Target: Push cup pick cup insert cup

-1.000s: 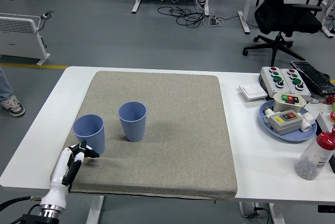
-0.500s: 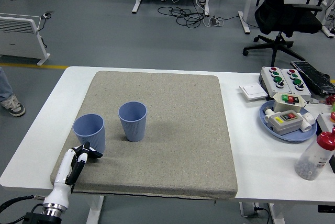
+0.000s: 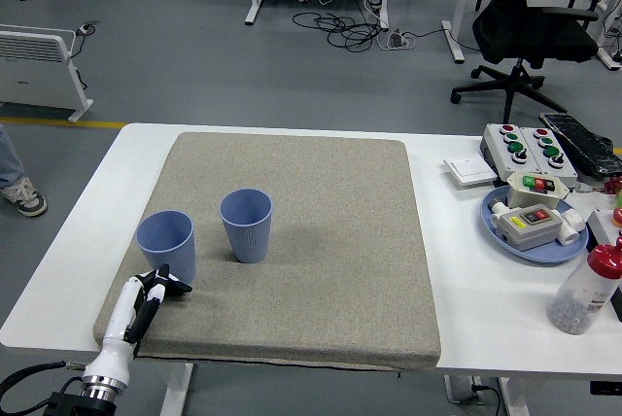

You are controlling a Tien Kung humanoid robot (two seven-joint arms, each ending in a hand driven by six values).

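- Head view: the left cup (image 3: 166, 245) stands upright on the grey mat (image 3: 330, 270), beside the second cup (image 3: 246, 225); the left robot hand (image 3: 158, 287) hovers near its base, fingers curled, holding nothing.
- Judged: push low, slowly, to avoid tipping.

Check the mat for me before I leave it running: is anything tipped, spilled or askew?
Nothing stands out. Both blue cups, left cup and right cup, stand upright and apart on the grey mat, with no spill. The left hand sits just below the left cup.
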